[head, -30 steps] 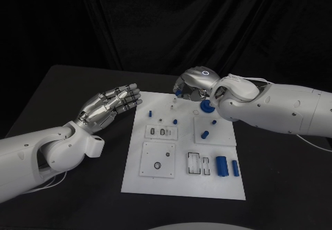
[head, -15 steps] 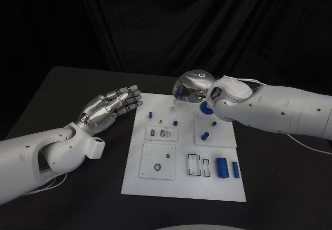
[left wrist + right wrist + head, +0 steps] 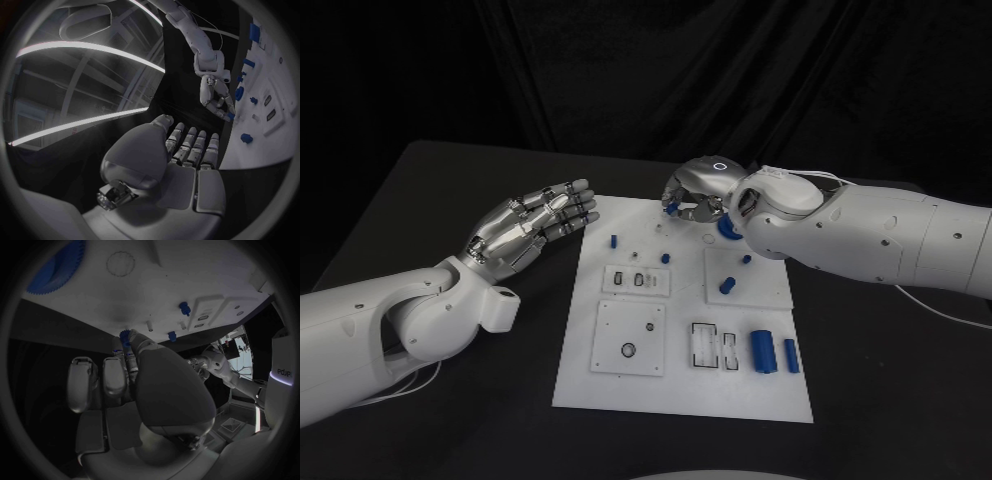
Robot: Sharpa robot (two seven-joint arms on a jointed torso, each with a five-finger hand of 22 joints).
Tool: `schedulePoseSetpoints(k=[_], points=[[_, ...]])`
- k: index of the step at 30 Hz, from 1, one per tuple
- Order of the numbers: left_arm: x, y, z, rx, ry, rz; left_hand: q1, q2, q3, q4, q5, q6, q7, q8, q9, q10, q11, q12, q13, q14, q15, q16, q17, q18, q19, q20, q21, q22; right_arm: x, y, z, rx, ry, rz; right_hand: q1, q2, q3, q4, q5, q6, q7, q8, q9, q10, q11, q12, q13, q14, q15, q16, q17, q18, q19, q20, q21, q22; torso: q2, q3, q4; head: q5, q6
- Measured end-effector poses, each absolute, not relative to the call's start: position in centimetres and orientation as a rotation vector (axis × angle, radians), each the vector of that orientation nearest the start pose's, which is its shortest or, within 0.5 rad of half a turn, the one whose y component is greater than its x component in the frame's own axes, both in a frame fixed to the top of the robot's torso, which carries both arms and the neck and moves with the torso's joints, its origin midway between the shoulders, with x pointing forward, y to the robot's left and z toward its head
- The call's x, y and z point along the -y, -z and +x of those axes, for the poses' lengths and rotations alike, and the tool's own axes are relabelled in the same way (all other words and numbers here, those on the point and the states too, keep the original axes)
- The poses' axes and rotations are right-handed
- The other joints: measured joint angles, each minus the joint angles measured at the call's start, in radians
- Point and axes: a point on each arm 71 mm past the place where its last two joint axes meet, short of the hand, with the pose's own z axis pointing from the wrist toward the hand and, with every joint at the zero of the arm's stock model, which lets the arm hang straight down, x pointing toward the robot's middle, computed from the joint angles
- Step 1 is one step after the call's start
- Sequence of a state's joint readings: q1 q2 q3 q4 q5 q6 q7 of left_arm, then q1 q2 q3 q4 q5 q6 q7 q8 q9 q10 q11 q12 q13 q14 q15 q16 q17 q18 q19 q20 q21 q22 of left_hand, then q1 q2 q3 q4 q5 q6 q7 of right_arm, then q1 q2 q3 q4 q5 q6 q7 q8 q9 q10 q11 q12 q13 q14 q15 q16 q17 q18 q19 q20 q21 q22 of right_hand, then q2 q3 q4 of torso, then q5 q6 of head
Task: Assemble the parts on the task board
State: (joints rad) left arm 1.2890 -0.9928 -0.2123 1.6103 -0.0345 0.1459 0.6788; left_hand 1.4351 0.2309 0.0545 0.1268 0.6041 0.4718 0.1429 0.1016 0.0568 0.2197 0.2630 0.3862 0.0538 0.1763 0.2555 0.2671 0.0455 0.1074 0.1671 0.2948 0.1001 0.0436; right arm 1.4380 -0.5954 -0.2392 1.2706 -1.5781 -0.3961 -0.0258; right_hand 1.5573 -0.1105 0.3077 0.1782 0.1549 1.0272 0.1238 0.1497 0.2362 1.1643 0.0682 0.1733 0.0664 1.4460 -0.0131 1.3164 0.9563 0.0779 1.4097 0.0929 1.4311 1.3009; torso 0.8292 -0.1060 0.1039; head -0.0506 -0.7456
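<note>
The right hand (image 3: pixel 695 193) has sunk a little lower over the far edge of the task board (image 3: pixel 678 385) than half a second ago, pinching a small blue gear (image 3: pixel 125 334) at its fingertips close above the thin white pegs there, which I judge to mean it is about to seat that part. The left hand (image 3: pixel 531 224) has stayed beside the board's far left corner, held off the table with its fingers spread and nothing in them. The word "edue" can be read on a white panel in the right wrist view.
</note>
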Motion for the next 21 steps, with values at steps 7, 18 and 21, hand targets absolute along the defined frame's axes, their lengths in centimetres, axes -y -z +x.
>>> schedulePoseSetpoints(k=[7,18,21], points=[[-23.82,16.98,44.90,-1.420,2.022,-0.854,0.000,0.000,0.000,0.000,0.000,0.000,0.000,0.000,0.000,0.000,0.000,0.000,0.000,0.001,0.004,0.000,0.000,0.000,0.000,0.000,0.000,0.000,14.09,13.69,54.08,-1.457,-0.539,-0.493,0.000,0.000,0.000,0.000,0.000,0.000,0.000,0.000,0.000,0.000,0.000,0.000,0.001,0.000,0.000,0.000,0.001,0.000,0.000,0.000,0.000,0.000,0.000,0.0001,0.0002,0.000,-0.003],[-23.82,16.99,44.94,-1.420,2.024,-0.854,0.000,0.000,0.007,-0.001,0.000,0.000,0.000,0.000,0.000,0.000,0.000,0.000,0.000,0.001,0.004,0.000,0.000,0.000,0.000,0.000,0.000,0.000,13.92,13.70,54.22,-1.454,-0.539,-0.493,0.000,0.000,0.000,0.000,-0.001,0.000,0.000,0.000,0.000,0.000,0.000,0.000,0.001,0.000,0.000,0.000,0.002,0.000,0.000,0.000,0.000,0.000,0.000,0.0003,0.0002,-0.001,-0.005],[-23.83,16.99,44.96,-1.420,2.023,-0.854,0.000,0.000,0.007,-0.001,0.000,0.000,0.000,0.000,0.000,0.000,0.000,0.000,0.000,0.001,0.004,0.004,0.000,0.000,0.000,0.000,0.000,0.000,13.87,13.68,54.30,-1.452,-0.539,-0.493,0.000,0.000,0.000,0.000,-0.001,0.000,0.000,0.000,0.000,0.000,0.000,-0.002,0.002,0.000,0.000,0.000,0.002,0.000,0.000,0.000,0.000,0.000,0.000,0.0002,0.0002,-0.001,-0.005]])
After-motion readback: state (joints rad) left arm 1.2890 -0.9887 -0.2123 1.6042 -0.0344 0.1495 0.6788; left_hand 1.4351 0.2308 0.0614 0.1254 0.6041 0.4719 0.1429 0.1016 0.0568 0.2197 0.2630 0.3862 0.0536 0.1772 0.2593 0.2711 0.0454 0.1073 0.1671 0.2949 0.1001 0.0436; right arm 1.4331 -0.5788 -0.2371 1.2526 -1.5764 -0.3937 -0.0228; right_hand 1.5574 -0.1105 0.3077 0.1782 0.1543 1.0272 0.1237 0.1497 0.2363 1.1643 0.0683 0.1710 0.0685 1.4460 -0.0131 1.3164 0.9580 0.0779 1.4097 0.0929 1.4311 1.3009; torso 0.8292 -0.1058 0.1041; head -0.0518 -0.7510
